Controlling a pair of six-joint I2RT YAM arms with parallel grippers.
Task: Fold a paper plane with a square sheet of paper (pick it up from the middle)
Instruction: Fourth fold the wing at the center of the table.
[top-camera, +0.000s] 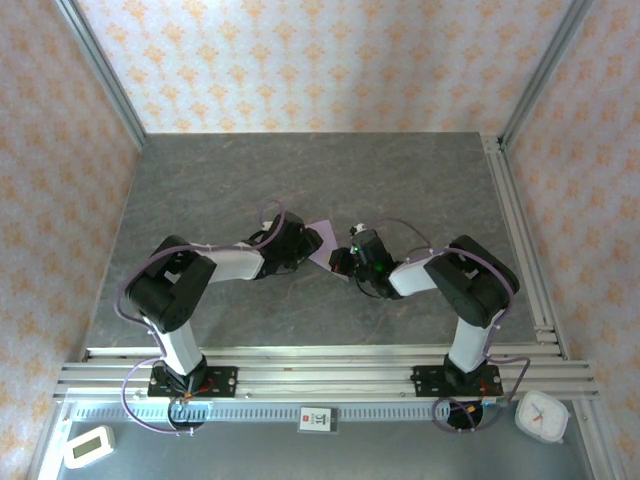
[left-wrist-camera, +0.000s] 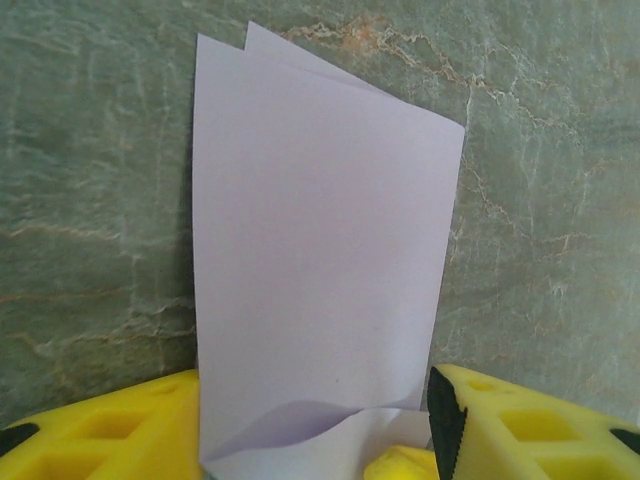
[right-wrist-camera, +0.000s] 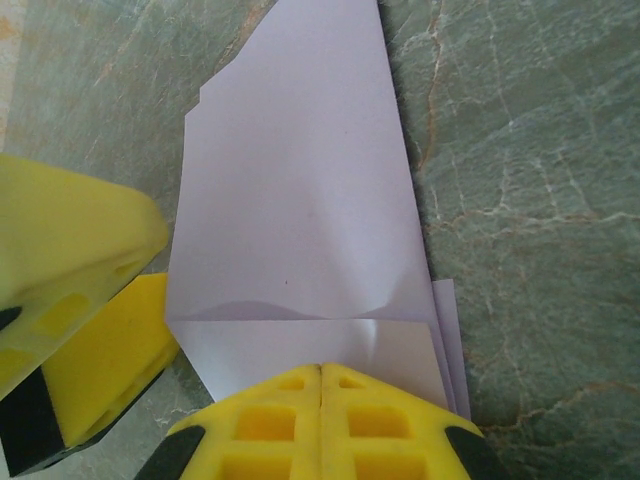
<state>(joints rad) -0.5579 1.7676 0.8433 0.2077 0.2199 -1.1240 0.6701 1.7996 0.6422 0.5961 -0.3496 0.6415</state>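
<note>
Overhead from behind, wrists close — paper (left-wrist-camera: 320, 260) shared

no readable text, small label (top-camera: 314, 418) illegible

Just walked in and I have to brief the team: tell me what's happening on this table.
Two robot arms are folding a lilac sheet of paper on the table. The right arm has its jaws shut on one edge of it. The left arm faces it, jaws apart at the same end. The sheet is doubled over, not yet a plane.
</note>
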